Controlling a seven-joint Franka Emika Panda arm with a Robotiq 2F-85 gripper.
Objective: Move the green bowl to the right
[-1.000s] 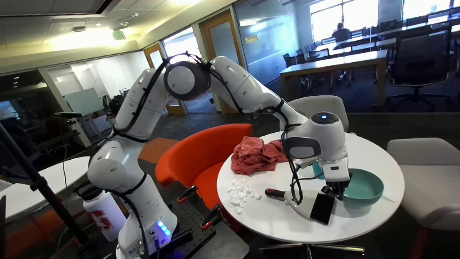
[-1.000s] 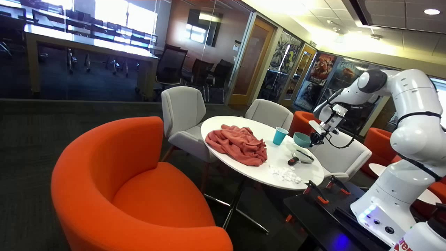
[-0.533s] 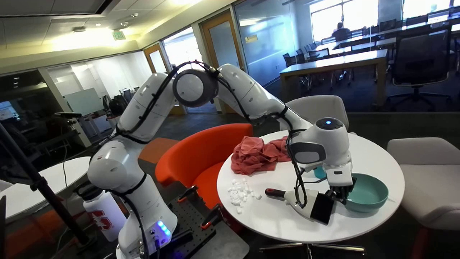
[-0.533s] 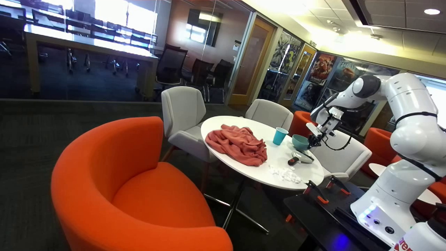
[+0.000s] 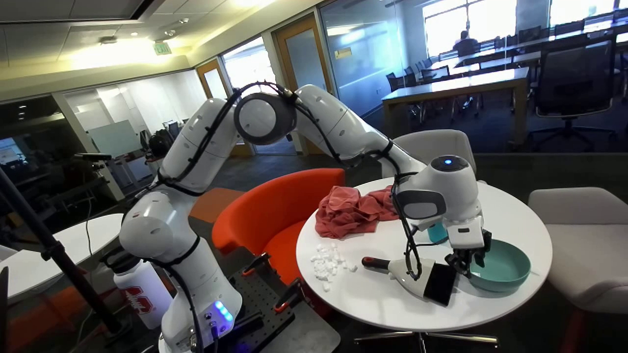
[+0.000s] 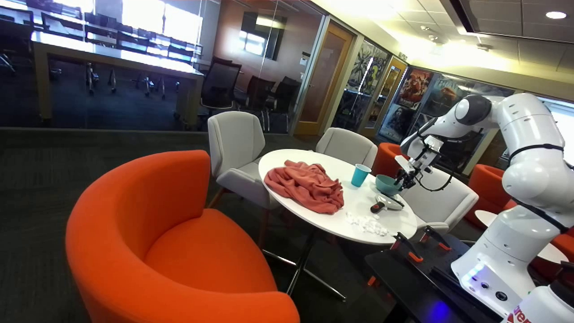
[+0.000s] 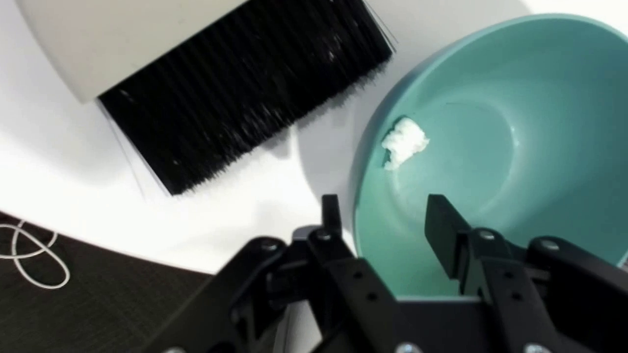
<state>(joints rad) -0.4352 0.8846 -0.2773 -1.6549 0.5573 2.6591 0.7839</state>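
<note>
I'd judge this to be the letting-go: the round, green, plastic-looking bowl [image 5: 503,268] appears to rest on the round, white, smooth surface [image 5: 368,299], between three and four o'clock on it in an exterior view. The black, jointed, two-fingered hand [image 7: 383,206] has its fingers [image 7: 444,235] apart, pinching nothing, astride the bowl's wall near eight o'clock in the wrist view, one outside, one within. A small, white, crumpled scrap [image 7: 405,142] lies in the bowl; between nine and ten o'clock there, just beside the bowl, lies a pale, flat brush [image 7: 221,88] with black bristles. If this is the release, the next move should be a straight lift, both fingers clearing the rim without tugging it along.
</note>
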